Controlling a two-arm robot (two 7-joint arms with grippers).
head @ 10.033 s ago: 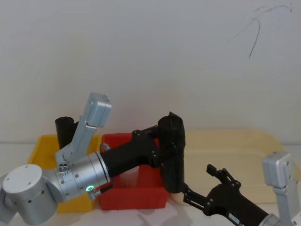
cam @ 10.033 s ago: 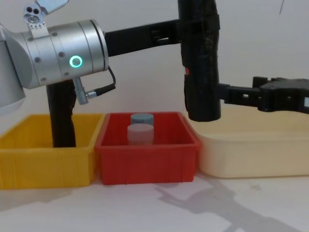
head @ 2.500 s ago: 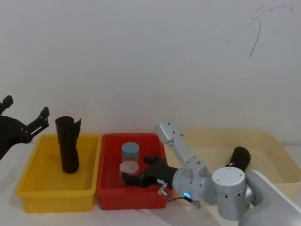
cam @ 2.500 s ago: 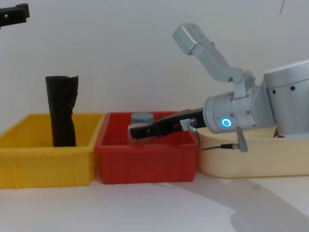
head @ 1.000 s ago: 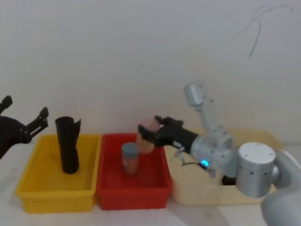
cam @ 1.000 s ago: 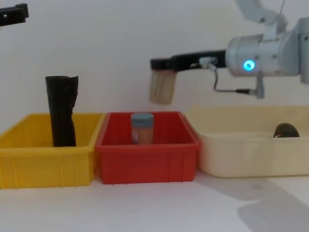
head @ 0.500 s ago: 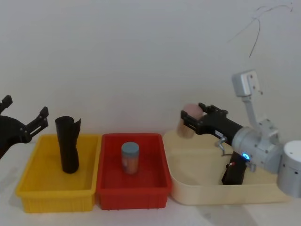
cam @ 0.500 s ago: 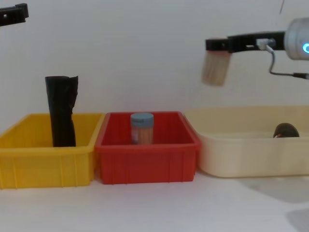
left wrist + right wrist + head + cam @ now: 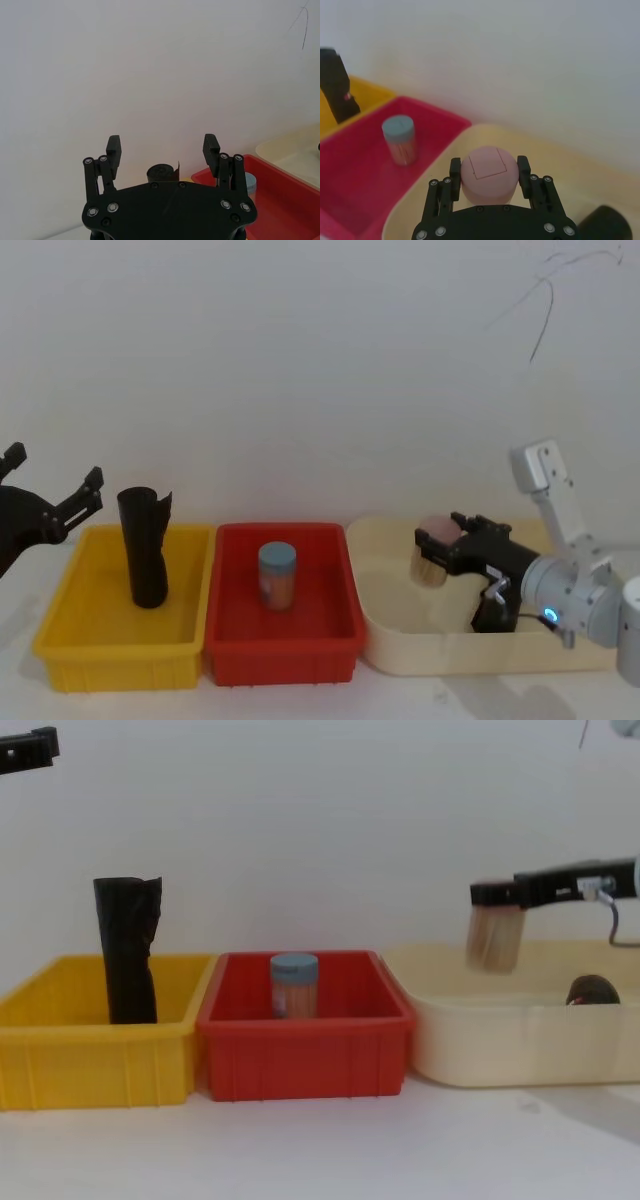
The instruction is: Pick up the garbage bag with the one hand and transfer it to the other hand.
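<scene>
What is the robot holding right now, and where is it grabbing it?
The right gripper holds a pink-lidded jar by the sides of its top, above the cream tray. The left gripper is open and holds nothing.

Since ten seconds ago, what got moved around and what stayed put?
The left gripper let go of the garbage bag, which now lies in the cream tray. It pulled back, open, to the left. The right gripper took the pink-lidded jar from the red bin and carried it over the tray. The blue-lidded jar and slim black roll stayed.
</scene>
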